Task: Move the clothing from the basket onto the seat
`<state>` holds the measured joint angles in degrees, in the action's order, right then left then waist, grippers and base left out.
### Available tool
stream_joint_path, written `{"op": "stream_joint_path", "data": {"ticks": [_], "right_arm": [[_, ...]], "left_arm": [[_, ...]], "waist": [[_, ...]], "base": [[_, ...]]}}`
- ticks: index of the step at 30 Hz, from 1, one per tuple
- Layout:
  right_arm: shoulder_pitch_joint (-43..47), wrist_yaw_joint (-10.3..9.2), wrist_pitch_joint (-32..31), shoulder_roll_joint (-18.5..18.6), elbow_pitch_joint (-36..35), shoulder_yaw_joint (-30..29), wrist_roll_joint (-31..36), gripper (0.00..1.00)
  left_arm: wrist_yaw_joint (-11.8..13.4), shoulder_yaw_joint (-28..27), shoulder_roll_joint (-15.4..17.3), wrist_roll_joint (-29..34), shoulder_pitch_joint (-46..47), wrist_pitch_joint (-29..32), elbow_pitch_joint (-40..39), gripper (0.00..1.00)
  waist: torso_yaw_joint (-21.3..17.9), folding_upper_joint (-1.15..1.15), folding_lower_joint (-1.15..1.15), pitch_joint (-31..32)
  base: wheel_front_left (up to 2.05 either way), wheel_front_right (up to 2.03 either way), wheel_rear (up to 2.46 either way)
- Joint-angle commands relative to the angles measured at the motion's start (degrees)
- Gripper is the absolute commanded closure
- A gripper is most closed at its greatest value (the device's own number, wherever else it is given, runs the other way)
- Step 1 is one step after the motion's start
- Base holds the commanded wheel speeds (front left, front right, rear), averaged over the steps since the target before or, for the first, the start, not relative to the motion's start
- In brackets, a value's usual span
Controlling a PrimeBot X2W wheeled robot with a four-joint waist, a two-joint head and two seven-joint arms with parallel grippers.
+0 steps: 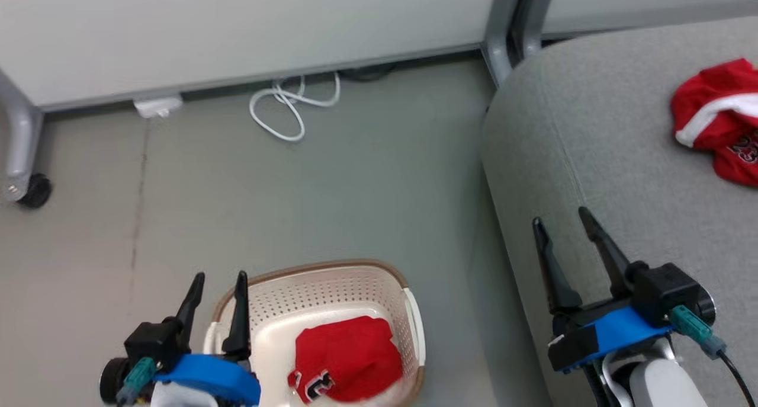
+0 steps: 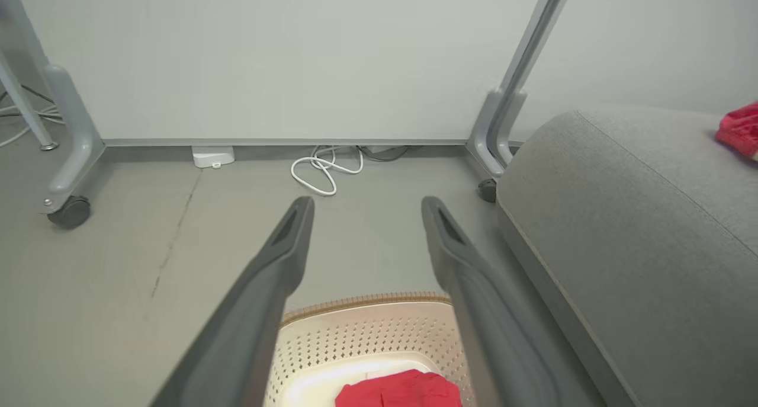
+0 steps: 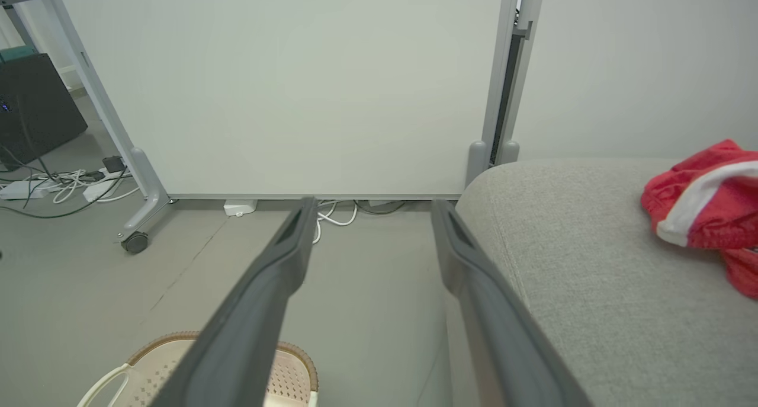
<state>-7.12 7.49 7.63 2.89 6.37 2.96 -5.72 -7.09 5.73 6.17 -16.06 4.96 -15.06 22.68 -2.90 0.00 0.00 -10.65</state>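
A cream basket [image 1: 331, 285] with a brown rim stands on the floor at the lower middle of the head view. One red garment [image 1: 346, 359] with a small white print lies inside it; it also shows as red fabric [image 2: 400, 390] in the left wrist view. A second red garment with white panels [image 1: 719, 119] lies on the grey seat [image 1: 592, 158] at the right. My left gripper [image 1: 219, 279] is open just above the basket's left rim. Over the seat's front part, my right gripper [image 1: 562, 217] is open and holds nothing.
A white panel wall on grey wheeled legs [image 1: 23, 152] stands behind. A coiled white cable [image 1: 290, 108] and a small white box [image 1: 157, 106] lie on the grey floor at its foot. More cables and a dark box [image 3: 35, 108] lie far left in the right wrist view.
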Motion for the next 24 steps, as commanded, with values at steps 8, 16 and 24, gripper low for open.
{"op": "stream_joint_path", "data": {"ticks": [8,16,24], "right_arm": [[-9.15,0.01,2.68,-0.01,1.30,8.66,-3.46,0.00],[-17.13,0.01,6.37,-0.01,3.76,15.79,-7.88,0.00],[-20.99,0.01,7.54,-0.02,3.60,18.73,-12.97,0.00]], "left_arm": [[-0.35,11.85,5.63,-3.06,8.33,2.17,10.68,0.00],[-0.35,21.32,11.91,-5.77,15.72,7.20,19.27,0.00],[-0.36,25.17,16.81,-4.62,20.55,10.39,25.62,0.00]], "waist": [[-10.35,0.00,0.00,-10.44],[-18.08,0.00,0.00,-20.72],[-23.84,0.00,0.00,-28.53]], "base": [[0.00,0.00,0.00],[0.00,0.00,0.00],[0.00,0.00,0.00]]}}
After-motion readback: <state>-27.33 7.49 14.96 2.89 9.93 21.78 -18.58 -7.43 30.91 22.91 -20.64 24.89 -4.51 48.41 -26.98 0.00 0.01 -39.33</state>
